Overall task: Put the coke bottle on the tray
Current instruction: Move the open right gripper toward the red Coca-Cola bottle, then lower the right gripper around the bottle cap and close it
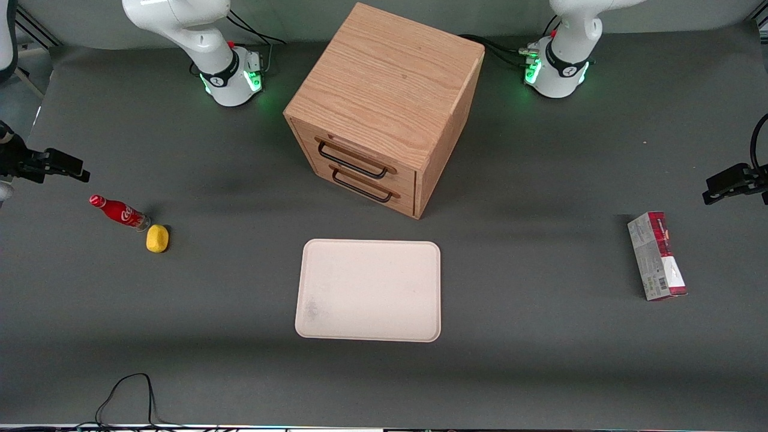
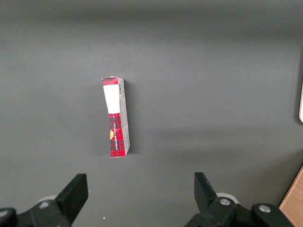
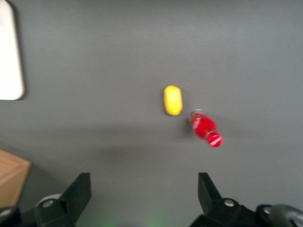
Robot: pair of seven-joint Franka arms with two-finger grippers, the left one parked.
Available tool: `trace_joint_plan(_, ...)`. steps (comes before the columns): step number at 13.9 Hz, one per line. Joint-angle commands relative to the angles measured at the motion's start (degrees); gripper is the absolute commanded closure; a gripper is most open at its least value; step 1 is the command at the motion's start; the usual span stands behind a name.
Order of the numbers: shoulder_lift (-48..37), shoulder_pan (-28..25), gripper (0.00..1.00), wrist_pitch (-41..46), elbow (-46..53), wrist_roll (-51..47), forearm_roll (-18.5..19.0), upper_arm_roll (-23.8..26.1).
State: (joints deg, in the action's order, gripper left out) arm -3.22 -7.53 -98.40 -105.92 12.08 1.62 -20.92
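The tray (image 1: 368, 290) lies bare near the front camera in front of the drawer cabinet (image 1: 384, 108), well apart from the coke bottle (image 1: 119, 212) toward my working arm's end. My gripper (image 3: 144, 198) hangs high above the bottle, fingers wide apart and holding nothing. I judge the yellow lump (image 1: 157, 238) just beside the bottle's base risks being nudged or pinched too, and the bottle could tip and roll.
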Motion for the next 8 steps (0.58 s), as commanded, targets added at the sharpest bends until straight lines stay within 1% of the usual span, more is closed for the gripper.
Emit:
trace_joint_plan(1,-0.5,-0.2,0.00,-8.8,-8.5,7.1,0.8,-4.5)
trace_joint_plan(2,-0.3,-0.2,0.00,-12.8,-11.6,9.1,0.8,-6.1)
trace_joint_plan(6,1.8,-0.2,0.00,-26.3,-20.9,14.5,0.7,-9.8)
trace_joint_plan(8,4.8,-0.2,0.00,-29.4,-21.7,17.2,0.7,-11.2)
